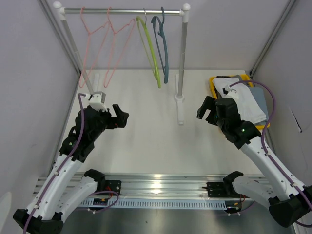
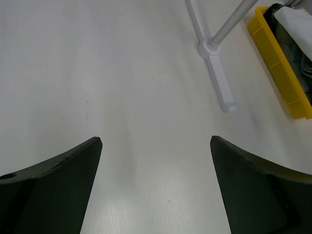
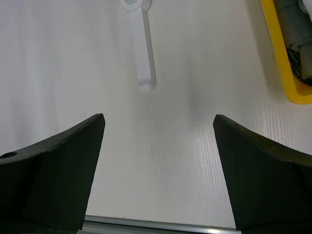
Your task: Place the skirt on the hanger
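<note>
- The white table [image 1: 146,141] fills the scene, with pale walls on three sides.
- A clothes rack [image 1: 183,53] stands at the far side. It has a grey horizontal rail on upright posts, and white feet flat on the tabletop.
- A yellow bin [image 1: 213,84] sits on the table at the far right, just beside the rack's right foot and partly behind my right arm.
- The folded garments [image 1: 246,100] lie stacked inside that bin. A white piece is on top, creased and slightly rumpled, and a flat grey-blue piece shows beneath it along the right edge. I cannot tell which of them is the skirt.
- Four hangers hang from the rail. Two thin pink wire hangers [image 1: 88,33] are on the left. A lime green hanger [image 1: 155,68] and a dark blue hanger [image 1: 165,63] hang close together nearer the right post. All four are bare.
- My left gripper [image 1: 121,115] hovers over bare table on the left with its dark fingers spread wide, holding nothing.
- My right gripper [image 1: 204,108] hovers near the bin and the rack's foot, also spread wide and holding nothing.
</note>
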`<state>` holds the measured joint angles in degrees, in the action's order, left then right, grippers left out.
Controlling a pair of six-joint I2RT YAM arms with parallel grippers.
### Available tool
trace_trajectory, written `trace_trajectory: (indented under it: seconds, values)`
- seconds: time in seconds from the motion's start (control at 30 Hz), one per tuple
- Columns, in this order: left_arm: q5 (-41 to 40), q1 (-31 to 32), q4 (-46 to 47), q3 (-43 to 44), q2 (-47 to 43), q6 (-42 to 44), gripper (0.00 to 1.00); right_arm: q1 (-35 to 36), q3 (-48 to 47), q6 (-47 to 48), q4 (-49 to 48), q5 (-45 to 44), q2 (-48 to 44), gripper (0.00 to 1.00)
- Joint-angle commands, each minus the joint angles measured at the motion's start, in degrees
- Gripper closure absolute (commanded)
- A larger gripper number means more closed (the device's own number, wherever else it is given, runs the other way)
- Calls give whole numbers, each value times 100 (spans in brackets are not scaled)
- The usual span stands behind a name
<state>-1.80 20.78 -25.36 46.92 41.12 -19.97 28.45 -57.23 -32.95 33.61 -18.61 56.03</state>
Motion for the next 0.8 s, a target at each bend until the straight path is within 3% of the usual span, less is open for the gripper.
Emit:
trace_trajectory:
  seconds: [0.0,0.23,0.37,0.4,0.43,0.5,0.77]
  values:
    - [4,14,155,-51,-96,54,1,-32,-200,87,-109,-81,-92,1]
    - [136,14,207,-227,-96,37,1,-304,-560,306,111,173,197,1]
    - [373,23,243,-288,-113,2,1,-1225,-1078,561,225,401,759,1]
    - [400,23,269,-314,-131,-16,1,-1915,-1271,544,199,646,1082,0]
    - [426,14,286,-332,-140,-25,1,-2270,-1334,518,129,1257,1242,2]
    - [488,14,295,-324,-122,-34,1,-3033,-1387,430,-73,1544,1524,3]
    - [585,23,286,-315,-122,-25,1,-3618,-1668,368,-495,1299,3044,4]
